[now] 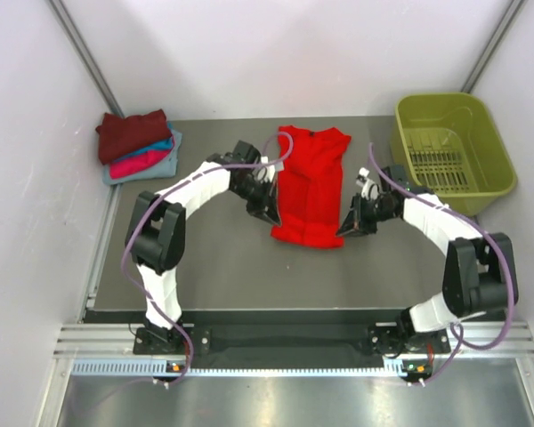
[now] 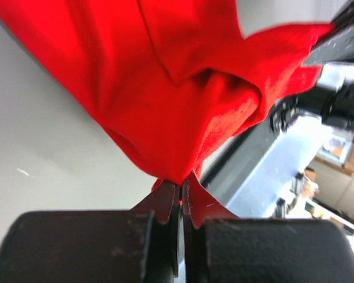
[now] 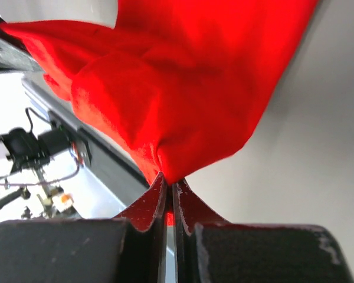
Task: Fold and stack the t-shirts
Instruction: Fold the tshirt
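A bright red t-shirt (image 1: 310, 182) lies in the middle of the grey table, folded to a narrow strip, collar at the far end. My left gripper (image 1: 272, 219) is shut on its near left corner; in the left wrist view the red cloth (image 2: 177, 106) bunches out from between the closed fingertips (image 2: 182, 186). My right gripper (image 1: 344, 228) is shut on the near right corner, with the cloth (image 3: 183, 100) pinched at its tips (image 3: 170, 181). A stack of folded t-shirts (image 1: 138, 147), maroon on top of pink, teal and pale blue, sits at the far left.
An olive-green plastic basket (image 1: 451, 151) stands at the far right of the table. White walls close in on the left, right and back. The arms' mounting rail (image 1: 285, 338) runs along the near edge.
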Controlling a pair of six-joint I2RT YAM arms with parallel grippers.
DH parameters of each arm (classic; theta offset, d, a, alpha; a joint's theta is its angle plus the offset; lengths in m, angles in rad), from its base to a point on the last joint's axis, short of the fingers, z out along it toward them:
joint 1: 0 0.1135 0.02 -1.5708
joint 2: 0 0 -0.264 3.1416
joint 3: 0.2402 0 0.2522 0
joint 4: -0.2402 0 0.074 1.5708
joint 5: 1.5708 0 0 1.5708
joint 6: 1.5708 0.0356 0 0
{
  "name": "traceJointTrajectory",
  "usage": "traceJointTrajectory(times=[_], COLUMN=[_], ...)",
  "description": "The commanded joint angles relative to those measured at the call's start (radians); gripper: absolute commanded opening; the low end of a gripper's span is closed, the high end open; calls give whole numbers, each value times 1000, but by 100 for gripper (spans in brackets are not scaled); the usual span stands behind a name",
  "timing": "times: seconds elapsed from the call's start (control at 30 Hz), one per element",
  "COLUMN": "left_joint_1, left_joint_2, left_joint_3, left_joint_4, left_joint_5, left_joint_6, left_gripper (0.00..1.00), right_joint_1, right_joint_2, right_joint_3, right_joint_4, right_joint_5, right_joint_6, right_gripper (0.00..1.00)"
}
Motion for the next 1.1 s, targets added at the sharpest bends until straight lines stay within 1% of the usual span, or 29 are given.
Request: traceJointTrajectory(times=[0.0,0.03,0.17,0.23,0.43,0.57,0.7,0.9,0.93,0.97,1.0,1.03,1.07], left_joint_1=[18,23,31,35,55,75,94,101,101,101,101,101,101], left_joint_2=[62,101,197,250,333,358,384,466,476,482,488,487,482], left_joint_3=[113,171,285,345,474,526,590,643,649,653,658,666,672], left_joint_4=[-16,-22,-39,-51,-60,-53,-51,-34,-28,-16,-7,-2,6], left_joint_5=[-17,-22,-27,-17,-31,-39,-40,-60,-65,-91,-108,-140,-166], left_joint_6=[45,54,62,65,51,29,19,26,26,26,32,31,37], left_gripper=[0,0,0,0,0,0,0,0,6,11,24,29,33], right_joint_1=[-23,-25,-40,-45,-60,-63,-66,-65,-65,-63,-63,-62,-63], right_joint_2=[47,75,149,191,296,348,388,461,471,478,486,489,488], right_joint_3=[79,87,146,173,277,358,406,459,467,484,493,502,527], right_joint_4=[64,74,131,133,153,151,151,160,165,166,165,165,157], right_joint_5=[14,17,32,35,44,51,58,84,89,104,118,129,133], right_joint_6=[-11,-11,-6,-14,-18,-17,-20,-41,-50,-73,-81,-86,-103], right_gripper=[0,0,0,0,0,0,0,0,0,5,27,38,53])
